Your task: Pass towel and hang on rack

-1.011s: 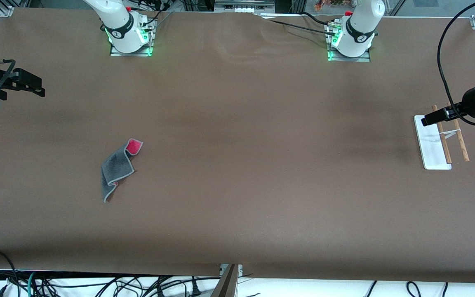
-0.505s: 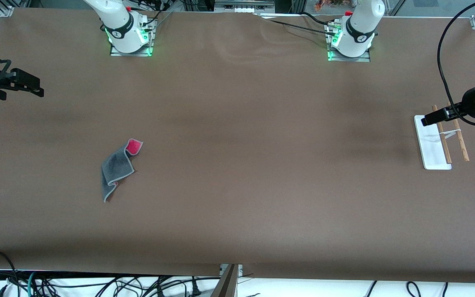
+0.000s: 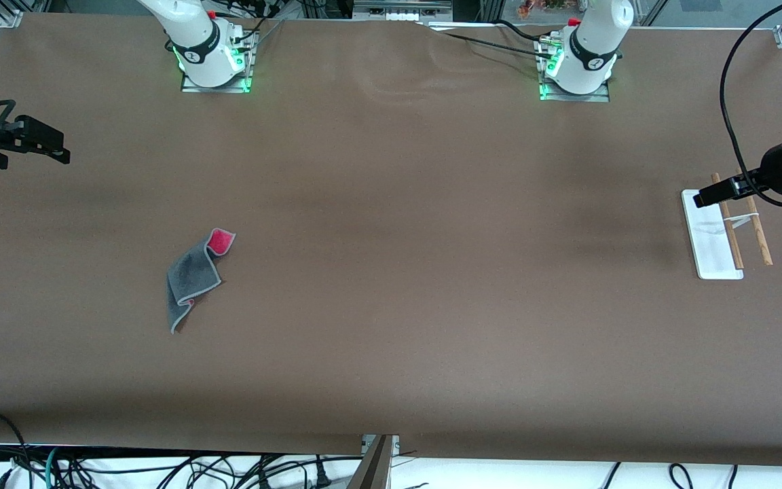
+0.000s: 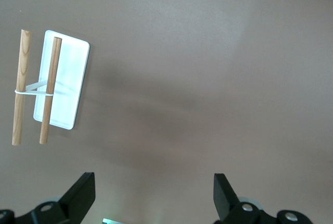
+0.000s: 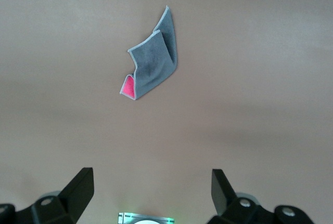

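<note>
The towel lies crumpled on the brown table toward the right arm's end, dark grey side up with a pink-red corner folded over. It also shows in the right wrist view as the towel, lying flat and apart from the fingers. My right gripper hangs open and empty over the table's edge at that end. The rack stands at the left arm's end, a white base with two brown rods. My left gripper hovers open and empty over bare table; the rack sits off to one side.
Both arm bases stand along the table edge farthest from the front camera. A black cable loops above the left arm's end. Loose cables lie below the table's near edge. Bare brown tabletop stretches between towel and rack.
The right gripper has drifted slightly toward the right arm's end of the table. The left arm, towel and rack have not moved.
</note>
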Robot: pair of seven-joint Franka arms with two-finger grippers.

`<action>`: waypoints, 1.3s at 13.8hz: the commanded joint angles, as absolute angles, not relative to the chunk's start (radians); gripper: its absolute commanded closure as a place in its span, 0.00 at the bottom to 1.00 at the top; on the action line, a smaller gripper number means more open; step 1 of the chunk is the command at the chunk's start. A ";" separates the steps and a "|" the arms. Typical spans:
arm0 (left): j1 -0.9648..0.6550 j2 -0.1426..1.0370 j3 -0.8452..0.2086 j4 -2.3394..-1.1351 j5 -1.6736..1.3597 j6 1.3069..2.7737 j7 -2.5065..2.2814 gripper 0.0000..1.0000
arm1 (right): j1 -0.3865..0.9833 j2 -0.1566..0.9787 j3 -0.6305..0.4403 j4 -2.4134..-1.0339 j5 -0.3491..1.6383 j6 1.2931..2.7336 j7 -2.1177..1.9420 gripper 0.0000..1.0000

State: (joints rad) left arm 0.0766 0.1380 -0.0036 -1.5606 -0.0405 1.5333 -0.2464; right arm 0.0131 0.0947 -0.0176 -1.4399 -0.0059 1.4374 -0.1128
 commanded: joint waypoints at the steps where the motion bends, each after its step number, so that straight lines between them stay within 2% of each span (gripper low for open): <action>1: 0.081 0.143 -0.009 -1.542 -0.049 1.522 -0.225 0.00 | 0.002 0.107 -0.009 -1.427 0.015 1.469 -0.120 0.00; 10: 0.081 0.143 -0.009 -1.542 -0.049 1.522 -0.225 0.00 | 0.008 0.282 -0.006 -1.427 0.009 1.528 -0.115 0.00; 18: 0.081 0.143 -0.009 -1.542 -0.048 1.523 -0.225 0.00 | 0.087 0.483 0.003 -1.427 0.015 1.724 -0.101 0.00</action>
State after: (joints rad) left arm 0.0765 0.1380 -0.0045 -1.5604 -0.0405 1.5333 -0.2464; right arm 0.0676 0.4467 0.0026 -1.4402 0.0034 1.6903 -0.1110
